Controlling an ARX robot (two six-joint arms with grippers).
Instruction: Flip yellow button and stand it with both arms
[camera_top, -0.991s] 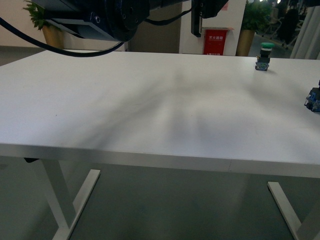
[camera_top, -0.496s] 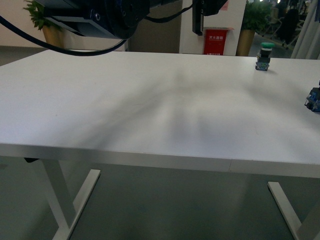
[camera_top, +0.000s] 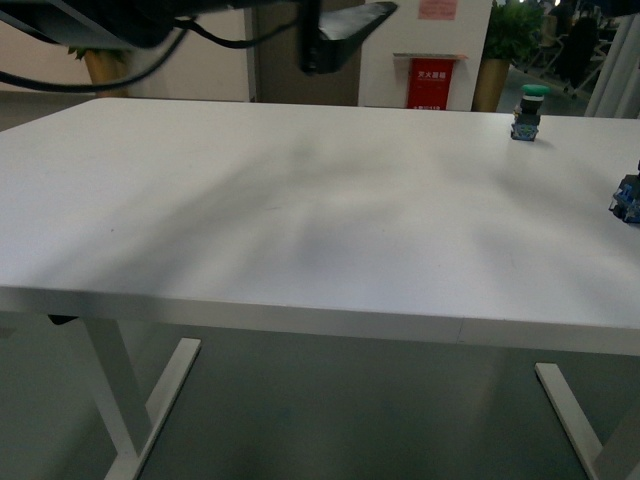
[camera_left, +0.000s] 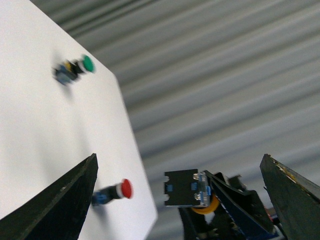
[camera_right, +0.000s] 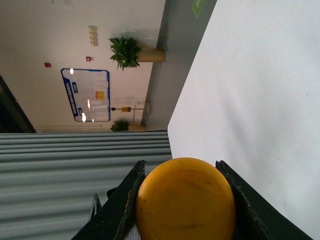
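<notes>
In the right wrist view the yellow button's round orange-yellow cap (camera_right: 185, 200) fills the gap between two black fingers, and my right gripper (camera_right: 181, 167) is shut on it, held in the air above the white table (camera_right: 260, 100). The left wrist view shows the same yellow button (camera_left: 182, 187) from the other end, with its black and blue-grey base pointing outward. A sliver of cap sits behind the base, and the right arm's dark fingers (camera_left: 235, 210) clamp it. My left gripper (camera_left: 179, 159) is open, with its fingers wide on either side of the button and not touching it.
A green-capped switch (camera_top: 528, 112) stands at the table's far right. A red-capped switch (camera_left: 112, 192) stands near the table's edge; its blue base (camera_top: 628, 198) shows at the right border of the front view. Black arm housing, cables and a finger (camera_top: 335, 30) hang over the far edge.
In the front view the black arm housing and finger at the top have swung left and higher. The switches on the table have not moved.
</notes>
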